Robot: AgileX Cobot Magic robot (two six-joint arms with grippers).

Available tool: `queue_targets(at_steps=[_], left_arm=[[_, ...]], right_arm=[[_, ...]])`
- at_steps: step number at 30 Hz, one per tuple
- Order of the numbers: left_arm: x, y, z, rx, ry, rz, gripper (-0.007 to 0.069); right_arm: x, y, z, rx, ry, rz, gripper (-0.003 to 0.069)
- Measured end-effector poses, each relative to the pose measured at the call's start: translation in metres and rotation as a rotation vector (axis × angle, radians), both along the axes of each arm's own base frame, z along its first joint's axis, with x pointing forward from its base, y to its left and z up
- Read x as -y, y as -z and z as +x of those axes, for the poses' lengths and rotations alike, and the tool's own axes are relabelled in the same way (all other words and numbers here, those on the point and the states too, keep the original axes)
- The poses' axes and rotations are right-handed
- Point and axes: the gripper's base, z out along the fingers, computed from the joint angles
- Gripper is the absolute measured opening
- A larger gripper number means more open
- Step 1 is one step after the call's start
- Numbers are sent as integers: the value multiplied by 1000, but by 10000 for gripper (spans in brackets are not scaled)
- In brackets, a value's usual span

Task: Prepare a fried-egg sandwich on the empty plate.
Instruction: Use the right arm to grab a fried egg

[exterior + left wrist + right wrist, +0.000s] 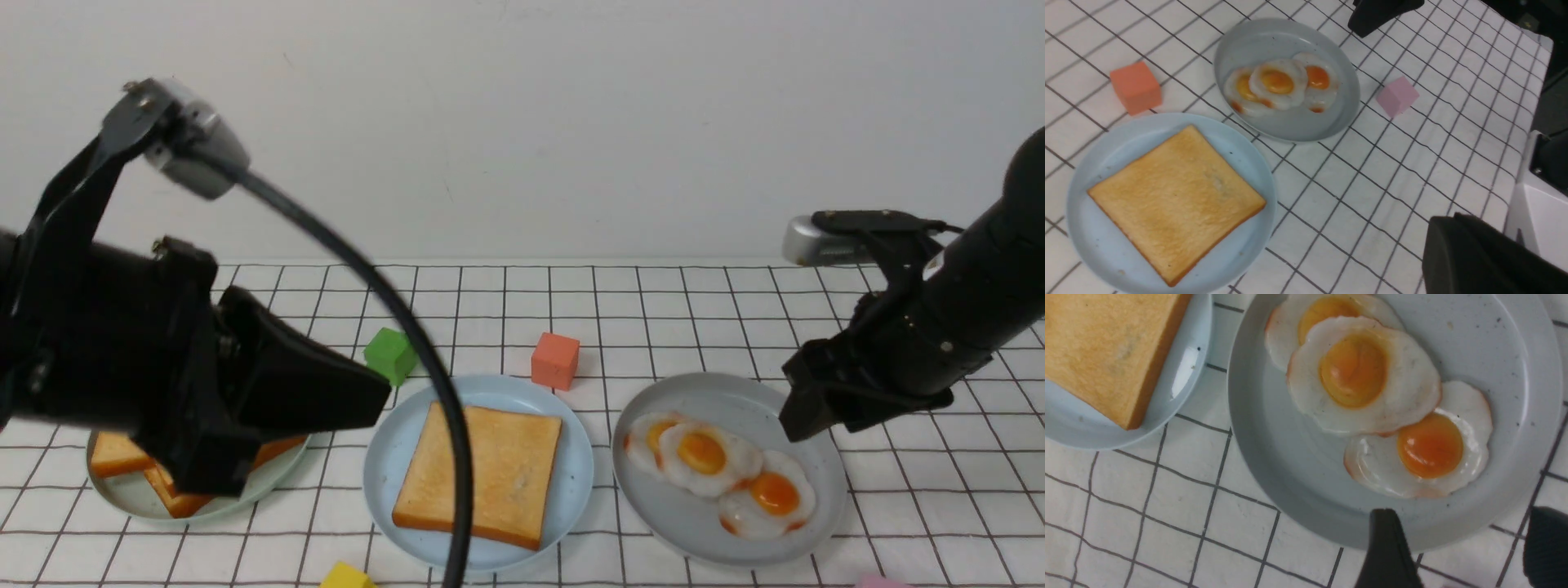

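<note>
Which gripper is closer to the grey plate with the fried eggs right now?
Right. The right gripper hangs open over the right rim of the grey plate. The left gripper sits over the pale green toast plate, with the light blue plate between.

Three overlapping fried eggs [1372, 396] on a grey plate [1274, 477], beside toast [1106, 347] on a blue plate [1186, 379].
</note>
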Motion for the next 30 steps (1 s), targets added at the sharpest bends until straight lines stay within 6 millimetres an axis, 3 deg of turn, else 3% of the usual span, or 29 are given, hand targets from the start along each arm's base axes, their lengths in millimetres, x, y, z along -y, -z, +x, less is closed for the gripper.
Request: queue_targets(at_steps=[6,12,19,25,30], left_arm=[[-4,8,-10,45,-51,-10,-13],[-4,9,-11,15,-50,-22,-13],[-4,10,-11,3,-55,-27,-13],[-4,10,-11,0,-57,-29,-13],[-4,10,-11,1,-57,-27,-13]], right_arm=[[-11,24,36,-2,-114,10,451],[-17,45,56,-9,-175,20,452],[-22,83,67,-34,-225,36,451],[-24,93,70,-73,-230,76,429],[-21,92,70,-78,-246,49,314]])
